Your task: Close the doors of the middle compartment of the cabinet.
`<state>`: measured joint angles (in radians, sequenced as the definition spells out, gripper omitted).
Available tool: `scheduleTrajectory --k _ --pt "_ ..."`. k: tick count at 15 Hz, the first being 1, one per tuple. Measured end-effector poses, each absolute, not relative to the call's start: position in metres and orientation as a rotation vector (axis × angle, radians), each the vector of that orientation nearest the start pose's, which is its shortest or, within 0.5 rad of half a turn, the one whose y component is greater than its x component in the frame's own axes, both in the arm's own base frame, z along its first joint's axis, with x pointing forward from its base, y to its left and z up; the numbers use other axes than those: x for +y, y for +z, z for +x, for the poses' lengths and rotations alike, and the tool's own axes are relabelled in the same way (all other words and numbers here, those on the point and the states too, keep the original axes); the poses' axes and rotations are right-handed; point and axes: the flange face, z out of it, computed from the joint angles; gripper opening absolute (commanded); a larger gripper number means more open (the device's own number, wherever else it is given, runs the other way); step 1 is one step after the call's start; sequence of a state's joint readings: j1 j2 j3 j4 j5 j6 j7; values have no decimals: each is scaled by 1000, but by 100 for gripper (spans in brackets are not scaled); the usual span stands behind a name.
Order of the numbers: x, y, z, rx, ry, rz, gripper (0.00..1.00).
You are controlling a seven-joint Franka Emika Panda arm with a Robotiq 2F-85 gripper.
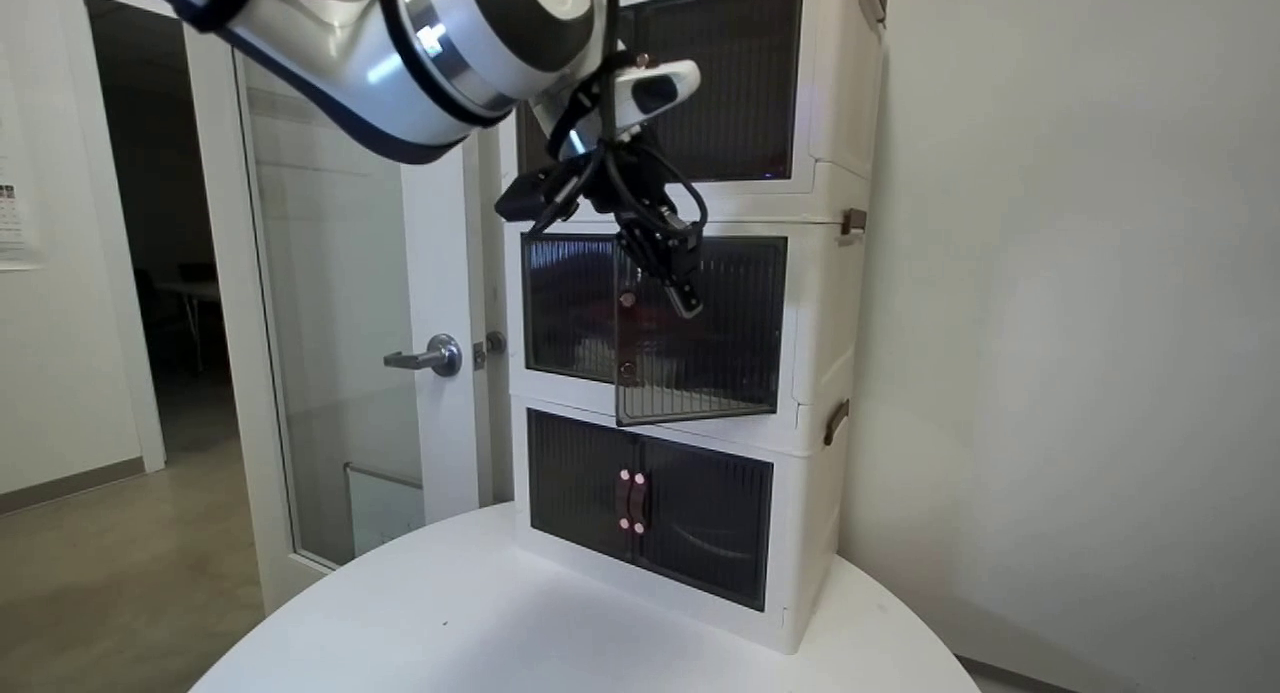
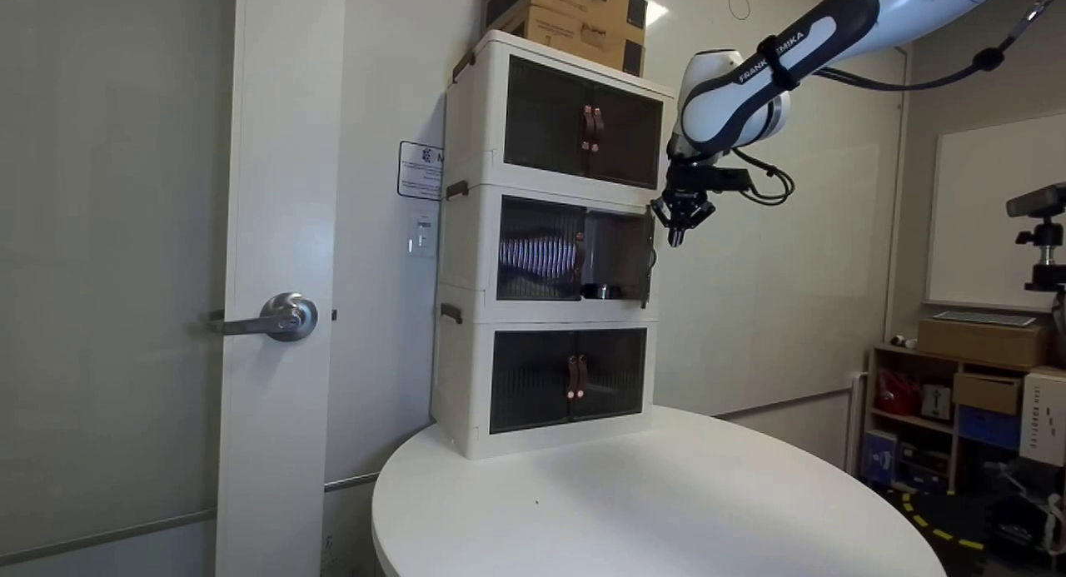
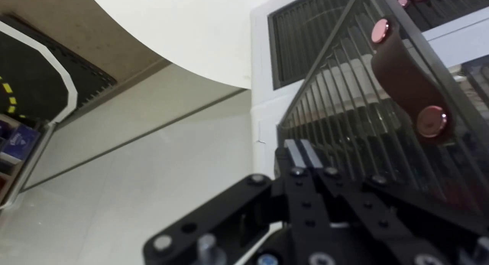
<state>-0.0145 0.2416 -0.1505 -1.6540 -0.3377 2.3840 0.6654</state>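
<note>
In both exterior views the white stacked cabinet (image 2: 462, 252) stands near centre; in its middle compartment (image 1: 826, 323), the left door panel (image 1: 568, 313) looks closed, while the right ribbed door (image 1: 705, 368) juts outward, mid-frame. The step in hand is, I judge, closing that one remaining door. The Robotiq gripper (image 3: 304, 154), lower centre of the wrist view, has its fingers (image 3: 295, 153) drawn together with nothing held; it is near the door's outer face, but whether it touches I cannot tell. The next move calls for pushing that face along its inward arc, pressing toward the brown strap handle (image 3: 403, 73), upper right in the wrist view, for leverage without snagging it.
</note>
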Motion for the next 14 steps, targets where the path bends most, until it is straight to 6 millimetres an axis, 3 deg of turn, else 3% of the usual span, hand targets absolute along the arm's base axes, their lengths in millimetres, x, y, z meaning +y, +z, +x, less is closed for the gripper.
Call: scheduleTrajectory --k 5,8,14 --pt "-60 535 669 733 -1226 -2936 0" --pt "-39 530 666 614 -1341 -2891 0" --pt "-25 504 664 501 -1495 -2870 0"
